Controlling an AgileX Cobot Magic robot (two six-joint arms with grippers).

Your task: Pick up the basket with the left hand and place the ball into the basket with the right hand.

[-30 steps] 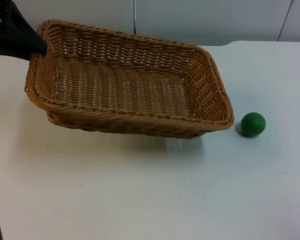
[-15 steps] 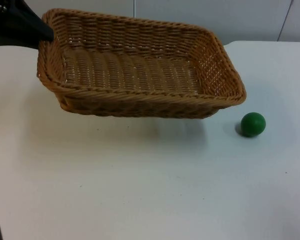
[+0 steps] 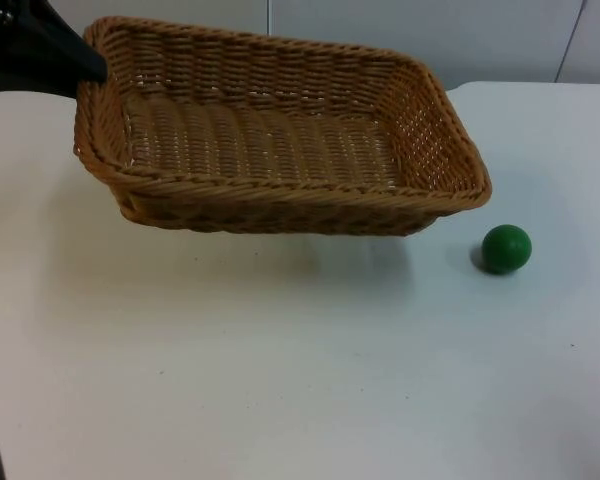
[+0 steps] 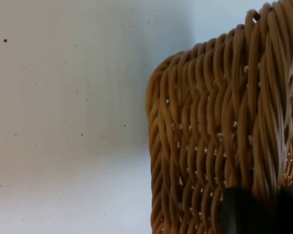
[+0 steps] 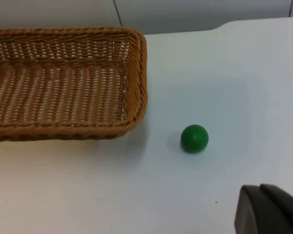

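Woven brown wicker basket (image 3: 280,140) hangs off the white table (image 3: 280,380), its rim corner clamped by your left gripper (image 3: 85,65); hold it level and steady. Small green ball (image 3: 506,248) lies just beside the basket's right end, ahead of your waiting right gripper (image 5: 268,210); its opening I cannot tell.

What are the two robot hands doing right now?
Left gripper: shut on the basket rim, holding it up off the table.
Right gripper: waiting short of the green ball; cannot tell if it is open or shut.
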